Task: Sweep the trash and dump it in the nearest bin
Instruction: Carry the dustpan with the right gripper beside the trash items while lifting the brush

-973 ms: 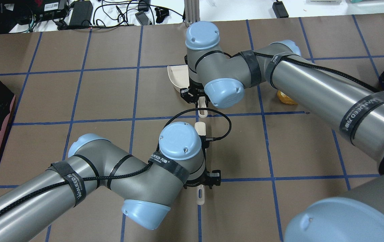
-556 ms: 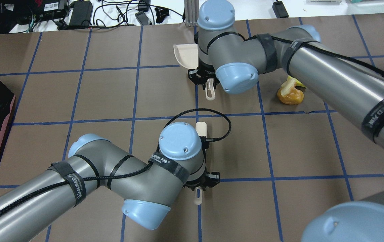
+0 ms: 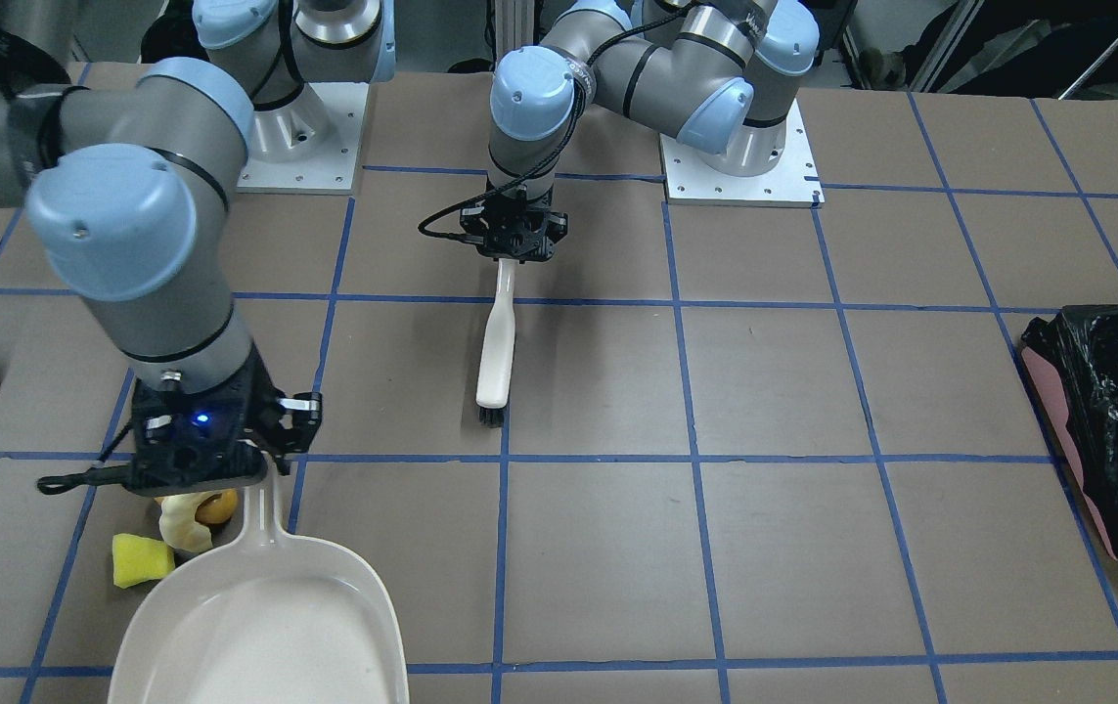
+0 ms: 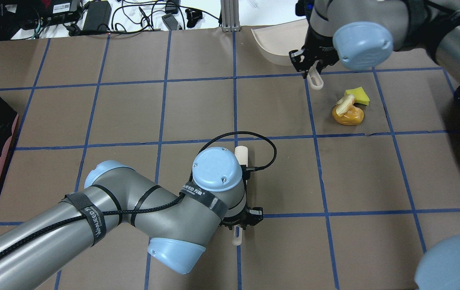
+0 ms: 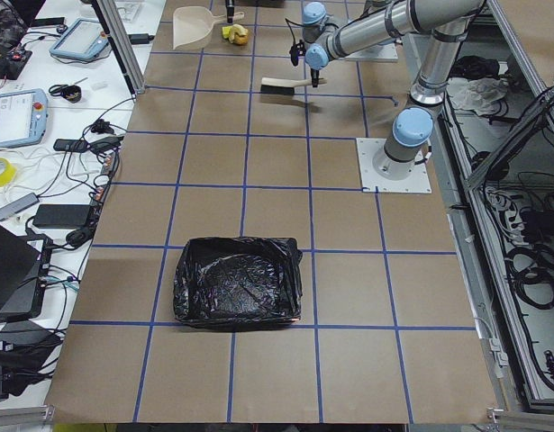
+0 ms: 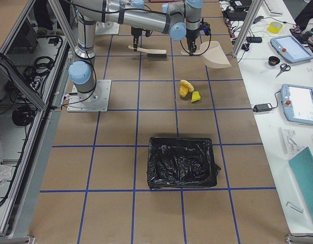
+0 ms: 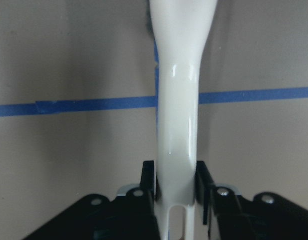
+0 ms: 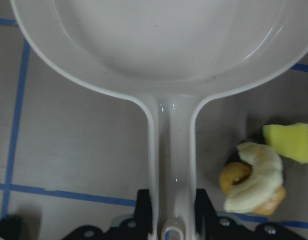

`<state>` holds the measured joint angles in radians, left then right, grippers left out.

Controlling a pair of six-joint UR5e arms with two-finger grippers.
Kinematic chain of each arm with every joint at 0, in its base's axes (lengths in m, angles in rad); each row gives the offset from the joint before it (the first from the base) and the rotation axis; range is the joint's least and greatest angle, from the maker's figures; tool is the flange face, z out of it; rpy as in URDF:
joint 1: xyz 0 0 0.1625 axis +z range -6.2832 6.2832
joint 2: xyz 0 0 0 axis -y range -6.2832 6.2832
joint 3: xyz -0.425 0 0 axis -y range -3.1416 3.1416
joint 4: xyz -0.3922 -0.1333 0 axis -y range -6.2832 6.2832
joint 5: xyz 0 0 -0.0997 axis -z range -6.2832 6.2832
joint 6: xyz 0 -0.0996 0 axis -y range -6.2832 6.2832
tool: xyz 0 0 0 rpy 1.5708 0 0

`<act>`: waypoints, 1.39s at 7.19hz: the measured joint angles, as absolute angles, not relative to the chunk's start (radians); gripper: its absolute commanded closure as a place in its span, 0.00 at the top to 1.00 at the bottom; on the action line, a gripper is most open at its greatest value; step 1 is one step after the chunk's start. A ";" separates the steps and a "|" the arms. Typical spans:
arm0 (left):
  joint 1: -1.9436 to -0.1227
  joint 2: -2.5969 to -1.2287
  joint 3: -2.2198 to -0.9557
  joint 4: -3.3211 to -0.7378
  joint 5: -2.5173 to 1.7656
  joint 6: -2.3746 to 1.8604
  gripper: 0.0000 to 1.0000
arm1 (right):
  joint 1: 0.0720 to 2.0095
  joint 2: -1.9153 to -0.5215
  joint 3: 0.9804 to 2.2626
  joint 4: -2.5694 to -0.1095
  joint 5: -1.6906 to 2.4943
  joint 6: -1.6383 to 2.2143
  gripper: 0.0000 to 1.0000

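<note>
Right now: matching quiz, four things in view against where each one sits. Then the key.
1 dustpan
2 brush
3 yellow chunk
4 pink bin

a at the robot's far left, no arm near
b handle in right gripper
c handle in left gripper
d lying loose beside rind slice

Pairs: 1-b, 2-c, 3-d, 4-a

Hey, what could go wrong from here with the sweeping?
The trash lies beside the dustpan handle, behind its mouth, so sweeping now would likely miss the pan. The orange ball may roll away when brushed. The left gripper holds the brush far from it, so reaching over could crowd the right gripper.
</note>
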<state>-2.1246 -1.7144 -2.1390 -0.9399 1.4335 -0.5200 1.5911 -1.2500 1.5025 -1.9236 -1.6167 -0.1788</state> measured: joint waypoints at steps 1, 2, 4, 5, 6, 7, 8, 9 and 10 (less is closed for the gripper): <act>-2.125 -1.719 -2.138 -0.940 1.433 -0.520 0.49 | 1.548 -1.274 1.505 -1.884 -1.659 -0.300 0.26; -2.125 -1.723 -2.137 -0.940 1.432 -0.520 0.29 | 1.512 -1.294 1.508 -1.844 -1.695 -0.398 0.25; -2.125 -1.731 -2.133 -0.938 1.423 -0.519 0.00 | 1.428 -1.323 1.509 -1.794 -1.718 -0.596 0.24; -2.124 -1.733 -2.131 -0.937 1.410 -0.523 0.00 | 1.376 -1.329 1.510 -1.785 -1.715 -0.704 0.24; -2.124 -1.734 -2.128 -0.938 1.404 -0.535 0.00 | 1.327 -1.332 1.510 -1.781 -1.713 -0.803 0.24; -2.122 -1.733 -2.116 -0.941 1.407 -0.560 0.00 | 1.273 -1.332 1.512 -1.780 -1.709 -0.906 0.24; -2.119 -1.732 -2.082 -0.965 1.413 -0.599 0.00 | 1.216 -1.332 1.514 -1.778 -1.701 -1.021 0.24; -2.115 -1.732 -2.024 -1.006 1.414 -0.646 0.00 | 1.173 -1.332 1.516 -1.777 -1.694 -1.158 0.24; -2.112 -1.738 -1.952 -1.034 1.414 -0.685 0.00 | 1.148 -1.332 1.518 -1.778 -1.696 -1.308 0.24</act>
<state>-2.1115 -1.7379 -1.9518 -1.0335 1.4145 -0.6847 1.1478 -1.3320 1.5177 -1.7777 -1.6964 -1.3077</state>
